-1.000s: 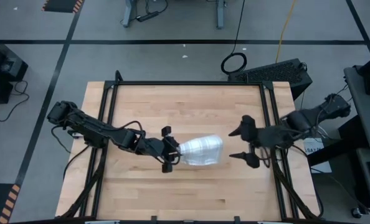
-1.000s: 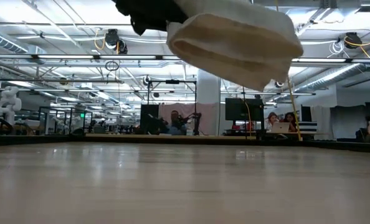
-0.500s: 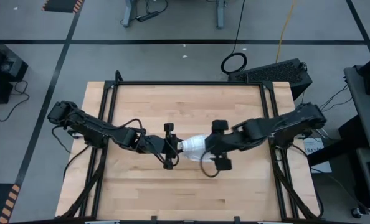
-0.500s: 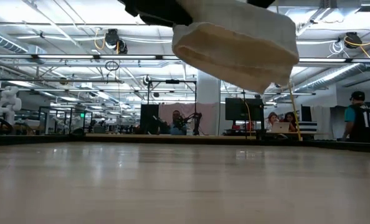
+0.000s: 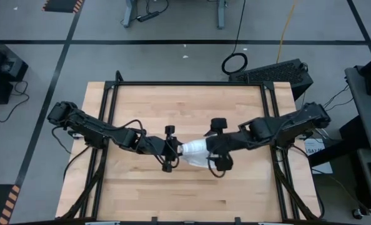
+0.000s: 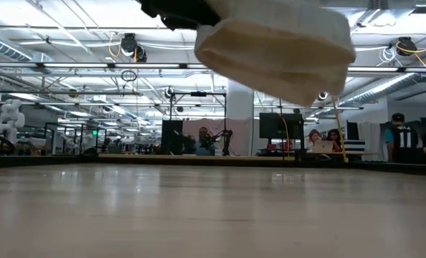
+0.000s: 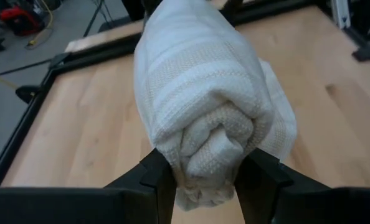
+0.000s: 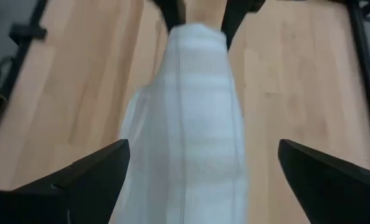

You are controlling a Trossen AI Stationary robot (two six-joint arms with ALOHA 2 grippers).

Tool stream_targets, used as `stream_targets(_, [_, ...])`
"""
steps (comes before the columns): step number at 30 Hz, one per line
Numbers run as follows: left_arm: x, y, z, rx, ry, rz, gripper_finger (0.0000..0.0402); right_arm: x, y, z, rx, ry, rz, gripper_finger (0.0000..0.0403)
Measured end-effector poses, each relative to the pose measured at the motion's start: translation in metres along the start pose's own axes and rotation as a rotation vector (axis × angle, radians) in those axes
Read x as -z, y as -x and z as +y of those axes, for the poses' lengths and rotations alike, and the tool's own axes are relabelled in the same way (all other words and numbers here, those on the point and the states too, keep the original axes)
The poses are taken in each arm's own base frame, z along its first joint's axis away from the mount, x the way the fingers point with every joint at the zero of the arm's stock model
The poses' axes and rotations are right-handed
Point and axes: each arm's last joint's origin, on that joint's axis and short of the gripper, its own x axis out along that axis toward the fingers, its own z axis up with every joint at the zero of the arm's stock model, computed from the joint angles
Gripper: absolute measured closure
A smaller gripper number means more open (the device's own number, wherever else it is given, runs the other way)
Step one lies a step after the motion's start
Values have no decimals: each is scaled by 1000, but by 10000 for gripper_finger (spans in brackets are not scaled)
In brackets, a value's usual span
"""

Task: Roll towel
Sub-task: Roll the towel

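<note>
The towel (image 5: 195, 152) is already a fat roll, held up off the table (image 5: 192, 103) near its middle, and the low view shows clear air under it. The left gripper (image 7: 203, 177) pinches one end of the roll between its fingers. The right gripper (image 8: 200, 171) has its fingers spread wide on either side of the other end, not yet touching it, as far as I can tell.

The risk I see is the handover. If the right fingers close off-centre on that end (the cloth looks soft and loosely wound), they could catch only the outer layer, and the roll might unwind or sag. Should the left gripper let go too soon, the whole roll would likely drop to the table and open up.
</note>
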Motion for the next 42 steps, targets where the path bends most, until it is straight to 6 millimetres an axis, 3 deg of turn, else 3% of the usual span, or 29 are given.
stream_targets(4, [-3,0,0,-3,11,-33,265,-8,-18,-7,-67,-45,-18,3])
stream_targets(13, [-6,0,1,-2,15,-56,265,-2,-70,-5,-127,-82,157,6])
stream_targets(19, [-6,-1,4,-2,21,-66,265,1,-87,-1,-112,-80,204,59])
stream_targets(27, [-6,-2,7,-9,31,-69,265,3,-91,-3,-89,-152,226,212])
stream_targets(31, [-5,-2,7,-27,83,-52,263,3,-92,-7,-82,-163,229,264])
stream_targets(36, [1,10,10,-34,220,45,227,5,-94,-15,-64,-181,252,276])
stream_targets(42, [20,40,21,-189,328,252,174,12,-95,-29,-39,-201,321,271])
